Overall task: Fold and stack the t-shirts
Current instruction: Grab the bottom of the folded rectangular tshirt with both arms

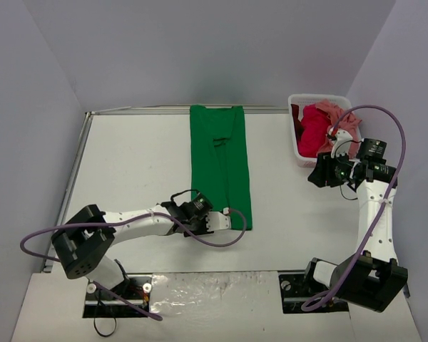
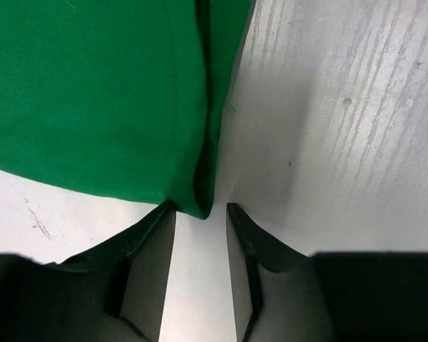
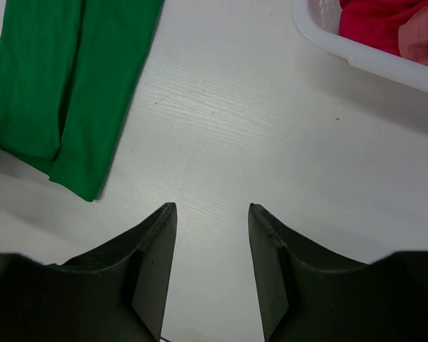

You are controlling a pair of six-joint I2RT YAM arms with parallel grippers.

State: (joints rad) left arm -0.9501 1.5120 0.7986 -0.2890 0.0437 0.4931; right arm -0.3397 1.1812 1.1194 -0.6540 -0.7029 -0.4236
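We judge step: folding green shirt (image 1: 220, 164) (lies as narrow strip, mid-table). Left gripper (image 2: 201, 208) part-open, empty, shirt's near corner at its mouth. Right gripper (image 3: 212, 206) part-open, empty, beside basket (image 1: 297, 153). Next: we pinch corner, fold hem toward collar.

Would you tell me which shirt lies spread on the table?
The green shirt; the red shirt and pink shirt sit bunched in the basket.
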